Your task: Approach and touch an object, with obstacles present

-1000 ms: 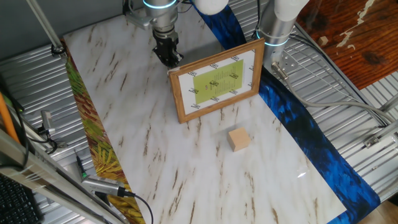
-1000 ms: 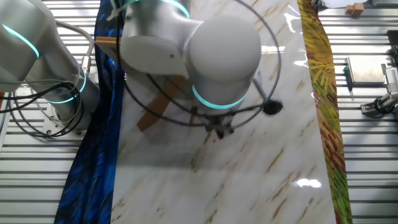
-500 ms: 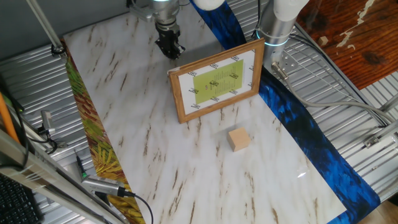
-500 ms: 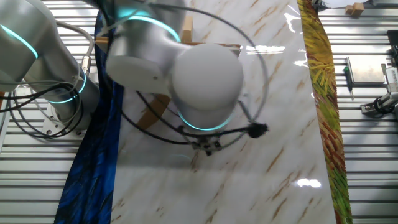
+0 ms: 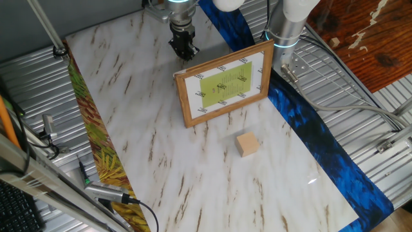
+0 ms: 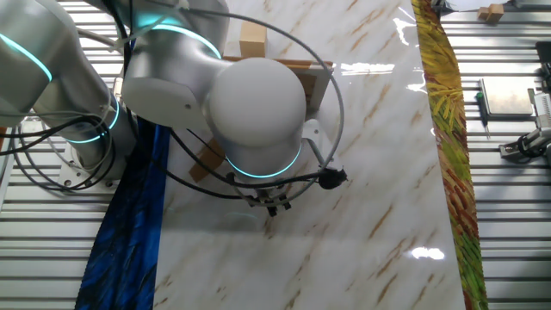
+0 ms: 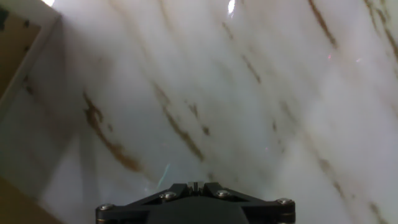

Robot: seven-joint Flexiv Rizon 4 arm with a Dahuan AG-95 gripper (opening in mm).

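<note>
The small tan wooden cube point(image 5: 247, 144) sits on the marble-patterned counter point(image 5: 148, 129), out in the open toward the counter's blue-striped long edge point(image 5: 322, 148), resting flat with nothing touching it. Between it and the arm stands the picture frame point(image 5: 224, 84), brown wood around a white mat and a yellow-green panel, propped upright and leaning back a little; its printed face is turned toward the cube. In the other fixed view the frame point(image 6: 301, 77) shows only its wooden back and strut, and the cube point(image 6: 253, 40) peeks out beyond it, near the middle of the counter's length. The gripper point(image 5: 183, 49) hangs on the far side of the frame from the cube, near the counter's corner by the arm's base, pointing down over bare marble and close to the frame's upper left corner without touching it. The fingers look drawn together at their tips in the fixed view, with nothing between them. The hand view shows only the gripper's dark body point(image 7: 195, 204) above veined marble, with a frame edge point(image 7: 18, 56) at the left.
</note>
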